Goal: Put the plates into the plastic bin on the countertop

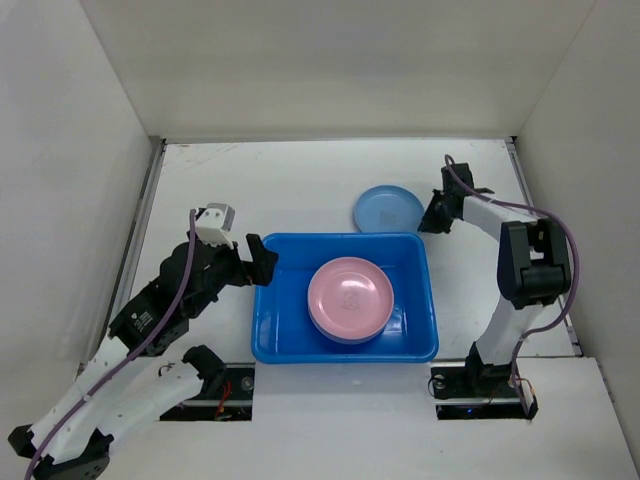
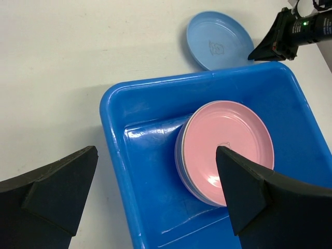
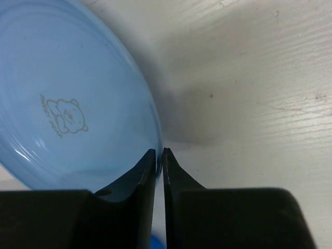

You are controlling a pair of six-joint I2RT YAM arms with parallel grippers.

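At the lower left of the overhead view the left arm is reaching toward the centre, and the left gripper [image 1: 255, 260] is hanging just over the left rim of the plastic bin [image 1: 340, 238]; its jaws are standing wide apart and are holding nothing. The bin is sitting in the middle of the white countertop [image 1: 280, 185], a little below the centre of the frame. Inside it a stack of plates is lying toward the right half, with a pink plate [image 1: 349, 293] on top and a paler edge showing under it. Above the bin, just beyond its upper right corner, a light blue plate [image 1: 388, 208] is resting on the countertop, outside the bin. A small bear drawing [image 3: 65, 116] is showing in its middle. At the right the right gripper [image 1: 427, 222] is meeting this plate at its right edge; its jaws are standing almost together, pinching the thin rim between the tips.
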